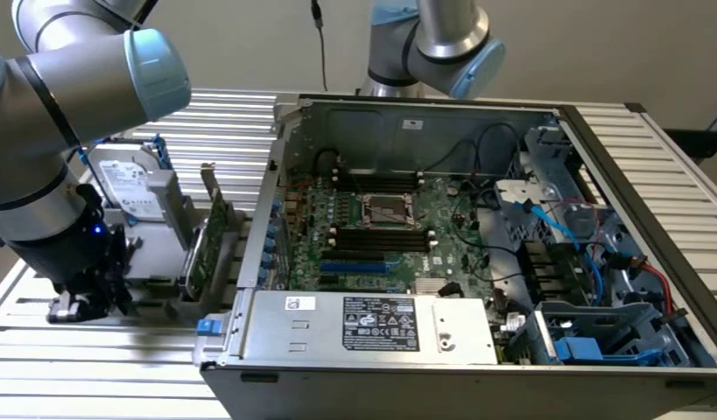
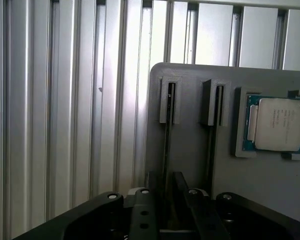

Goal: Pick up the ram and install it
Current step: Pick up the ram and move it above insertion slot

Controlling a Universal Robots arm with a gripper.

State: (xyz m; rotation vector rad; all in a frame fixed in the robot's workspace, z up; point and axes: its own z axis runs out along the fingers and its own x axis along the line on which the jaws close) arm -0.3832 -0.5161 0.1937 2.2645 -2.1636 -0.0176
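The ram (image 2: 168,125) stands on edge in the left slot of a grey holder (image 2: 270,185), seen as a thin dark strip. A second thin stick (image 2: 216,130) stands in the neighbouring slot. My gripper (image 2: 166,212) is low over the holder, its black fingers (image 2: 146,212) on either side of the left stick with a narrow gap, so it is open. In the exterior view the gripper (image 1: 84,302) is down at the holder's left end. The open computer case (image 1: 685,289) lies to the exterior view's right, with the long black motherboard slots (image 1: 382,236) exposed.
A processor chip (image 2: 279,125) lies in a recess of the holder. On the holder also stand a hard drive (image 1: 130,184) and a green expansion card (image 1: 204,254). A second arm (image 1: 446,44) hangs behind the case. The silver power supply (image 1: 370,324) fills the case's near corner.
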